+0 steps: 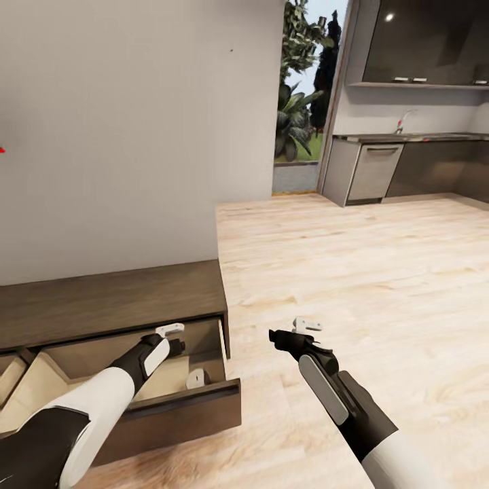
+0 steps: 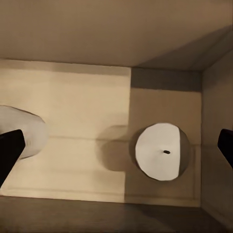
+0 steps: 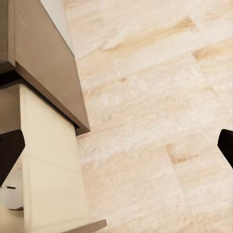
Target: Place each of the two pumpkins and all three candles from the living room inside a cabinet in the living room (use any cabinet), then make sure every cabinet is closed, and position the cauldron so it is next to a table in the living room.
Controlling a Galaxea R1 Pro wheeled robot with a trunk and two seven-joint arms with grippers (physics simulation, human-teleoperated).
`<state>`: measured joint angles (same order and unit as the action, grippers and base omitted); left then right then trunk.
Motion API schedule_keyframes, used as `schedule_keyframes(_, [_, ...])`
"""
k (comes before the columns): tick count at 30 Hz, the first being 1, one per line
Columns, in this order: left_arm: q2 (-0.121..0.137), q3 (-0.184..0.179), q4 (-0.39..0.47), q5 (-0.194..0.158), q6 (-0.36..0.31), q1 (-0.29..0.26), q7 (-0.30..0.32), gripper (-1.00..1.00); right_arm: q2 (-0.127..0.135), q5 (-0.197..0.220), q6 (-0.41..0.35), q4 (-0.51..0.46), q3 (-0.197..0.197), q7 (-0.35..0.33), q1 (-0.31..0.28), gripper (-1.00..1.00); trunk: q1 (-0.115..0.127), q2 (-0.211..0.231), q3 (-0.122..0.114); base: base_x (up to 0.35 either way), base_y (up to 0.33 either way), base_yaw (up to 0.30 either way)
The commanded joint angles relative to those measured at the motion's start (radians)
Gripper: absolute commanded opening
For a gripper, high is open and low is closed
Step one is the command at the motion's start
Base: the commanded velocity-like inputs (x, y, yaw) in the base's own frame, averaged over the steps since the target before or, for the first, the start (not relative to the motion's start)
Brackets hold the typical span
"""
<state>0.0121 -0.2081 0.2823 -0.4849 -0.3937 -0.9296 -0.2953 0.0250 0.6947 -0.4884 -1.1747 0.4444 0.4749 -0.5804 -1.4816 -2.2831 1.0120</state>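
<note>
1. The cabinet is a long, low, dark-brown unit against a grey wall, at 7 to 8 o'clock in the head view, its long axis running along the wall.
2. Its end drawer is pulled out toward the camera, showing a pale wood interior.
3. A candle stands upright in the drawer near its front right corner. In the left wrist view this candle is seen from above, wick end up, close to a corner of the drawer.
4. A second pale candle stands well apart from it, partly hidden behind a fingertip.
5. The left hand hangs above the open drawer, fingers spread wide, holding nothing.
6. The right hand hovers over the light wood floor at 5 o'clock, just beside the drawer, fingers wide apart and empty.
7. A kitchen surface with a tap is at 1 o'clock.
</note>
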Motion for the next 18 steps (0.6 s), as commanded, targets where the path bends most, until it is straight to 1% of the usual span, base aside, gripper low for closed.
schedule_keyframes(1, [0.006,-0.008,0.002,-0.011,-0.008,0.000,-0.007,1.00,0.001,0.009,-0.001,-0.001,0.002,0.010,-0.001,1.00,0.004,0.007,-0.002,0.000,0.000,0.000])
schedule_keyframes(3, [0.014,-0.008,0.002,-0.012,-0.013,0.000,-0.007,1.00,0.001,0.009,-0.001,-0.002,0.000,0.010,-0.001,1.00,0.012,0.021,-0.009,0.000,0.000,0.000])
schedule_keyframes(7, [0.019,-0.005,0.002,-0.012,-0.022,0.000,-0.007,1.00,0.001,0.009,-0.001,0.002,0.000,0.010,-0.001,1.00,0.027,0.049,-0.021,0.000,0.000,0.000])
schedule_keyframes(10, [0.020,-0.002,0.001,-0.011,-0.054,0.000,-0.007,1.00,0.001,0.010,-0.001,0.005,0.000,0.010,-0.001,1.00,0.039,0.070,-0.030,0.000,0.000,0.000])
schedule_keyframes(12, [0.020,-0.001,0.001,-0.010,-0.087,0.000,-0.007,1.00,0.001,0.010,-0.001,0.005,0.000,0.010,-0.001,1.00,0.046,0.084,-0.037,0.000,0.000,0.000])
schedule_keyframes(15, [0.020,-0.001,0.002,-0.005,-0.110,0.000,-0.009,1.00,0.003,0.011,-0.004,-0.002,-0.002,0.013,-0.001,1.00,0.058,0.105,-0.046,0.000,0.000,0.000])
schedule_keyframes(18, [0.020,-0.001,0.003,-0.004,-0.118,0.000,-0.011,1.00,0.002,0.012,-0.009,-0.003,-0.004,0.016,-0.001,1.00,0.069,0.126,-0.056,0.000,0.000,0.000])
